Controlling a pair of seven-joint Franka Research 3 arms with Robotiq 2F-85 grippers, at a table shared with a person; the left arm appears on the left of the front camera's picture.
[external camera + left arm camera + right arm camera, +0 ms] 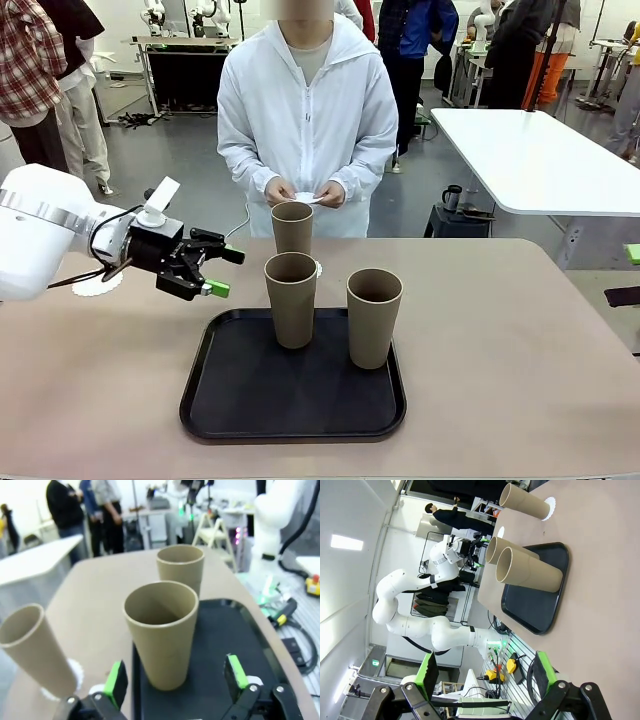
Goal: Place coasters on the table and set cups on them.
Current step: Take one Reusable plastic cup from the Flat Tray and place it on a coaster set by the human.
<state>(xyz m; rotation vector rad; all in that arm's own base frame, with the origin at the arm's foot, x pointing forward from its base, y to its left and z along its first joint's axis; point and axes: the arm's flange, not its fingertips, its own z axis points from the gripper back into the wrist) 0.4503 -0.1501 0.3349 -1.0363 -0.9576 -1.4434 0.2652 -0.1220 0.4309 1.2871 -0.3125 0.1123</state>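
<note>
Facing cup [162, 635], left fingers [116, 682] apart, frontally, hands [282, 190] holding coaster [306, 197]

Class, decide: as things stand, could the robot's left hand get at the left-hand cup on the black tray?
Probably yes. The left hand hangs open beside that cup, aimed at it, with nothing between them. The other tray cup stands on its far side, out of the way.
</note>
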